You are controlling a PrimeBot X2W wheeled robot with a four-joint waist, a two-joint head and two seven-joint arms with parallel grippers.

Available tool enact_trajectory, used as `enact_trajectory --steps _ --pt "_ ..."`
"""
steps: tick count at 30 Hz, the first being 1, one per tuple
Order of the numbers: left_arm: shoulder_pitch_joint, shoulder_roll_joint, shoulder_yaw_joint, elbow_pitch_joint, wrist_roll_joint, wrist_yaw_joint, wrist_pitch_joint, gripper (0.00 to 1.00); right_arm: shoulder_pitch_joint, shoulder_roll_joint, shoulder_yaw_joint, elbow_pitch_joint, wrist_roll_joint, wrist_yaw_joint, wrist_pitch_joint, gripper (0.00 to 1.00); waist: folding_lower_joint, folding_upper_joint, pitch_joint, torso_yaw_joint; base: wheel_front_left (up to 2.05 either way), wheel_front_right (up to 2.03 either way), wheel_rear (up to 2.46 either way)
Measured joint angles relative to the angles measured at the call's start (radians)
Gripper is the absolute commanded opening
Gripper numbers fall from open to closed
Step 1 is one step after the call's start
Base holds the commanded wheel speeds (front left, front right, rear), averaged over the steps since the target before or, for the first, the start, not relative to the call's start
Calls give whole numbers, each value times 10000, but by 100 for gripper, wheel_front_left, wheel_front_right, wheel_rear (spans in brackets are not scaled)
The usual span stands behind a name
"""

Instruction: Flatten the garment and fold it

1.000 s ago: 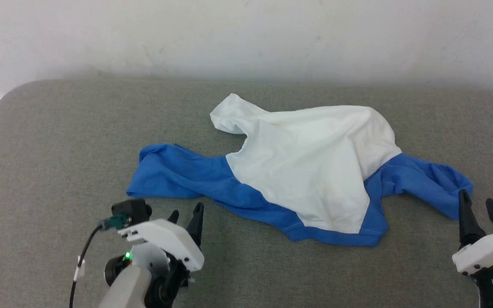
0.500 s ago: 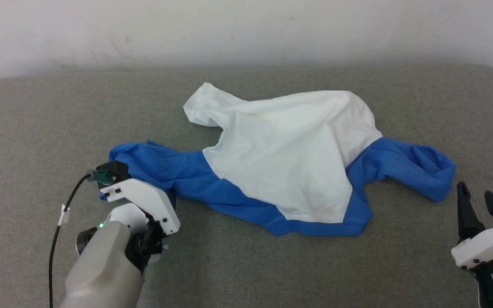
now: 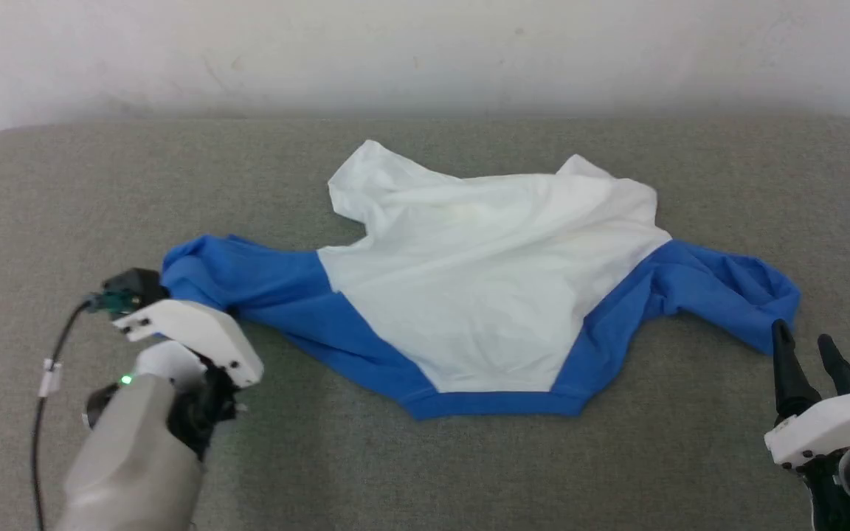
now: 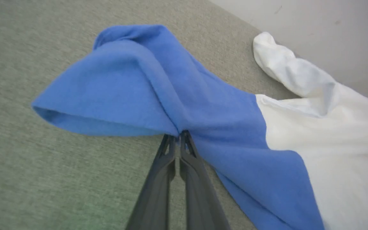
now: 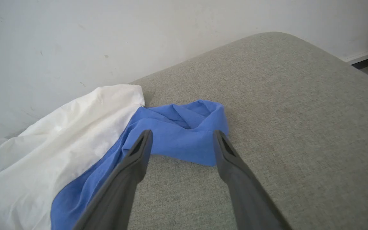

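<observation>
"Where was the shirt (image 3: 491, 295)?"

"Lying rumpled across the grey upholstered surface (image 3: 425, 472), close to the wall (image 3: 425, 51). The white body was in the middle, a blue sleeve trailed out to each side, and the blue hem was nearest the robot."

"And the left gripper (image 4: 179, 135)?"

"Its jaws were pinched tight on the left-hand sleeve (image 3: 248, 276) near the cuff, with the cloth gathered to a point at their tips."

"The right gripper (image 3: 801, 335)?"

"Jaws apart, holding nothing, just short of the bunched end of the right-hand sleeve (image 3: 727, 284)."
</observation>
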Motion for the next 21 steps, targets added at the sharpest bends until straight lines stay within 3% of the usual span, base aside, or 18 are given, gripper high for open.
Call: enact_trajectory --steps 5,12,13,14,18,21 --pt "16 623 481 -627 -86 46 -422 0 12 -4 40 142 54 0 -71 100 0 0 20 215 0 0 0" --pt "72 913 938 -1137 -174 614 -740 0 18 -2 127 230 4 0 -71 100 0 0 31 440 0 0 0" --pt "109 913 963 -1147 -249 633 -723 34 18 -4 148 238 -10 0 -71 100 0 0 18 451 0 0 0" --pt "166 886 966 -1177 -351 629 -619 100 18 -6 171 240 -27 0 -69 100 -1 0 2 462 0 0 0" --pt "541 629 1026 -1544 -612 619 -602 100 18 -6 297 236 -52 0 19 100 -1 0 -46 517 0 0 0" --pt "944 631 1348 -2299 -692 548 -1406 100 17 -2 443 161 -385 0 359 100 -1 0 -90 495 0 0 0"
